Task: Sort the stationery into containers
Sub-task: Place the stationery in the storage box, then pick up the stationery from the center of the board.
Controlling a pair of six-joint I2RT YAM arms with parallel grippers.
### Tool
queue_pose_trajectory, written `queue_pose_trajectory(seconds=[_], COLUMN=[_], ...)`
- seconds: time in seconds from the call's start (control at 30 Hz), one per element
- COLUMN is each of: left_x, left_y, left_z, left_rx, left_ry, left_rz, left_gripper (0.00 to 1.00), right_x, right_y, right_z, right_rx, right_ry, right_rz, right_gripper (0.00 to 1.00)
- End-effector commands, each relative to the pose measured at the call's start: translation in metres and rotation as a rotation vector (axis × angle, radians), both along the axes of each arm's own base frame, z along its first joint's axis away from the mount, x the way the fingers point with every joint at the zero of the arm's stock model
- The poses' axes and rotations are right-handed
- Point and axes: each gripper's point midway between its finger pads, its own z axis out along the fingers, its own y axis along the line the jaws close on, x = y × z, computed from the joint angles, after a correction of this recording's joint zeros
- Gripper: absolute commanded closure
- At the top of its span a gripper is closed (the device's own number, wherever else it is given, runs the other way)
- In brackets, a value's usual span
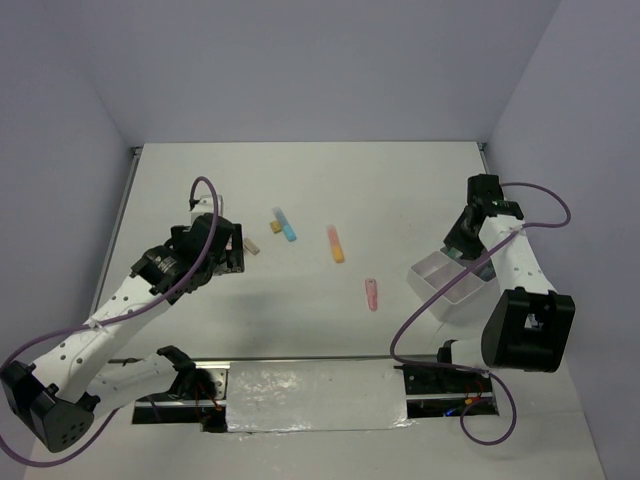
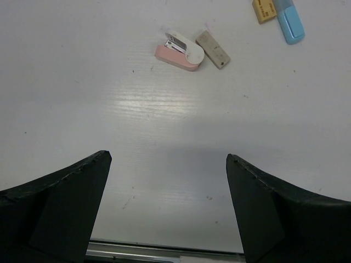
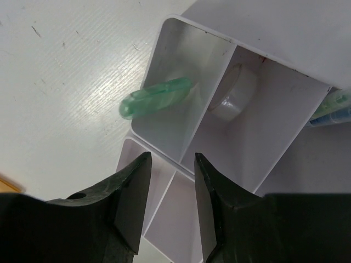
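Green and translucent, a marker [image 3: 156, 97] rests in a corner compartment of the white tray [image 3: 189, 46], its tip showing past the outer wall. The tape ring [image 3: 233, 93] stands in the next compartment. The right gripper [image 3: 171, 161] hangs above the tray with its fingers parted and holding nothing, while the left gripper [image 2: 168, 158] gapes wide over the table, short of a small pink-and-white item [image 2: 178, 52] and a tan eraser [image 2: 213, 49].

White bench [image 1: 400, 190], scuffed and speckled, pale grey walls [image 1: 300, 60] behind and beside, crinkled silver sheet [image 1: 315, 395] along its near edge

Green marker [image 3: 156, 97] tilted in white tray [image 3: 274, 120] compartment; tape ring [image 3: 233, 93] in adjoining compartment.
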Motion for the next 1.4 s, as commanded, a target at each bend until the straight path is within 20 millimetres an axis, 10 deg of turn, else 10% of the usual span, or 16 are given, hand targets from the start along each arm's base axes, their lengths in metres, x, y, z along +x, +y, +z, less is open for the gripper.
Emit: queue_pose_trajectory(seconds=[0.0, 0.23, 0.5, 0.67, 1.0, 1.2, 1.37], left_x=[0.001, 0.001, 0.002, 0.005, 0.015, 0.028, 0.036], left_y=[0.003, 0.002, 0.001, -0.023, -0.176, -0.266, -0.323], left_z=[0.007, 0.006, 0.007, 0.007, -0.015, -0.071, -0.079], left_rx=[-0.003, 0.000, -0.016, -0.095, -0.264, -0.214, -0.229], left_ry=[-0.030, -0.027, -0.036, 0.005, 0.188, 0.303, 0.302], left_rz=[0.015, 0.015, 0.011, -0.053, -0.238, -0.292, -0.330], left_gripper=[0.01, 0.01, 0.01, 0.01, 0.01, 0.01, 0.01], right_x=[0.011, 0.019, 0.040, 0.024, 0.001, -0.019, -0.029], right_y=[-0.004, 0.005, 0.043, 0.057, 0.074, 0.083, 0.090], right_z=[0.009, 0.032, 0.159, 0.174, 0.178, 0.213, 0.214], right_rx=[-0.007, 0.035, 0.010, -0.018, 0.007, 0.037, 0.065], right_ry=[-0.045, -0.112, -0.375, -0.422, -0.575, -0.740, -0.755], right_rz=[-0.003, 0.036, 0.255, 0.351, 0.378, 0.396, 0.429], right_gripper=[0.55, 0.50, 0.42, 0.34, 0.08, 0.06, 0.06])
